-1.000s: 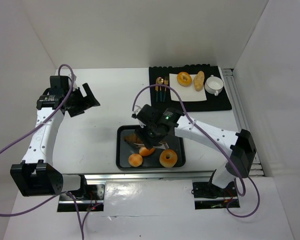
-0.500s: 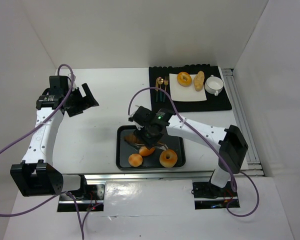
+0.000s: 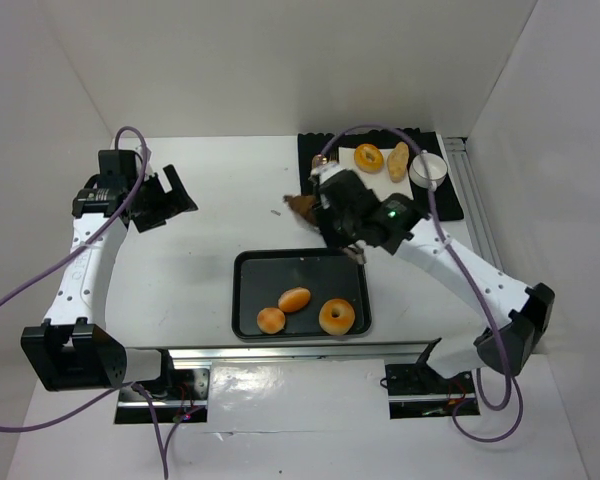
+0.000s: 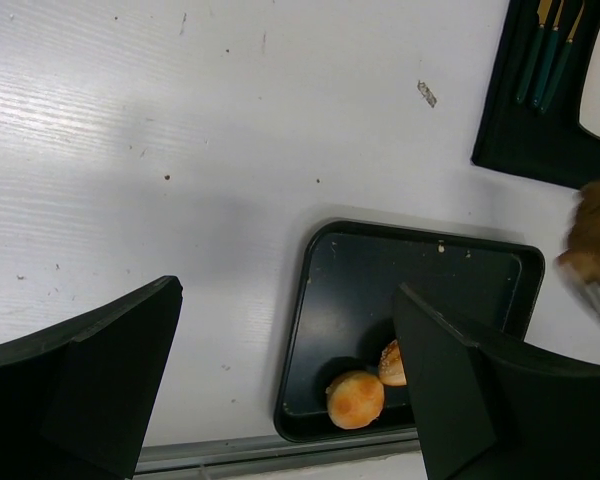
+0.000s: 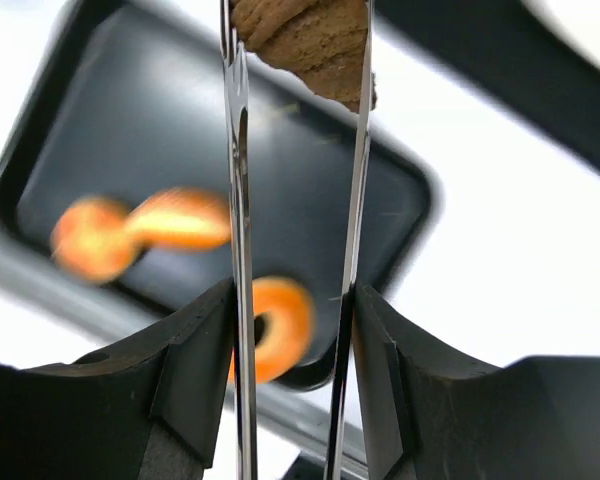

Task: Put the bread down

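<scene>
The right gripper (image 5: 290,330) squeezes thin metal tongs (image 5: 238,200), which are closed on a brown rough bread piece (image 5: 305,35), just beyond the far edge of the black rectangular tray (image 3: 300,270). The left gripper (image 4: 285,370) stands wide open.

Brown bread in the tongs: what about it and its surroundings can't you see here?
Brown bread: right wrist view, cut off by the top edge; left wrist view, blurred at the right edge.
Doughnut on the tray: right wrist view, blurred, tongs crossing it.
Oval roll: left wrist view, half behind a finger of the left gripper.
Cutlery: left wrist view, cut off by the top edge.
</scene>
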Motion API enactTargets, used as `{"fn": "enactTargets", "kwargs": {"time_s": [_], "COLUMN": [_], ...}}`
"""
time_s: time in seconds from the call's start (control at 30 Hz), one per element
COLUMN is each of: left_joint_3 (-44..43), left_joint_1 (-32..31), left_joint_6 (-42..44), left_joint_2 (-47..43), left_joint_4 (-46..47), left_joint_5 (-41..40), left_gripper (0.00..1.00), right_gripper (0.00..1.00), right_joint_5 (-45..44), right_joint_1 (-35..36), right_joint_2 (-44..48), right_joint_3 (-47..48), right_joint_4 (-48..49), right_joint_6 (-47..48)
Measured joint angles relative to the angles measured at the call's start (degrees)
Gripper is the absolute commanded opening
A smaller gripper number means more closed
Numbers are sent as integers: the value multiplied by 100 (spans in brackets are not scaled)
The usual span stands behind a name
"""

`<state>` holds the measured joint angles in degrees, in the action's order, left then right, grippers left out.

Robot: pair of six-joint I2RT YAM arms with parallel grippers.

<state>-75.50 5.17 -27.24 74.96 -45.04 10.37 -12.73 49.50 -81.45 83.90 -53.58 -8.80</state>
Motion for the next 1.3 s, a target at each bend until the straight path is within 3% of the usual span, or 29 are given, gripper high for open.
{"fn": "enactTargets", "kwargs": {"time_s": [0.23, 0.37, 0.57, 1.07, 1.17, 1.2, 1.3], "left_joint_3": [-26, -26, -26, -26, -24, -24, -22], "left_joint_1": [0, 0, 0, 0, 0, 0, 0], "left_joint_6": [0, -2, -4, -13, -15, -15, -15], "left_joint_2": [2, 4, 59, 247, 271, 271, 271], "left_joint_4": [2, 4, 7, 48, 57, 61, 68], "left_joint_5": [57, 131, 157, 179, 179, 179, 181], "left_gripper": [100, 100, 100, 100, 100, 100, 100], "right_gripper": [48, 48, 48, 52, 57, 63, 65], "right_joint_5": [-518, -557, -452, 11, 55, 68, 96], "right_joint_1": [-2334, -3075, -3228, -3383, -3386, -3386, -3390], "right_joint_2": [-79, -605, -1360, -2083, -2227, -2260, -2291], "right_joint_3": [-37, -72, -66, 15, 15, 15, 15], "right_joint_4": [511, 1045, 1589, 2396, 2393, 2393, 2393], "right_joint_6": [-247, -103, 326, 660, 678, 680, 695]}}
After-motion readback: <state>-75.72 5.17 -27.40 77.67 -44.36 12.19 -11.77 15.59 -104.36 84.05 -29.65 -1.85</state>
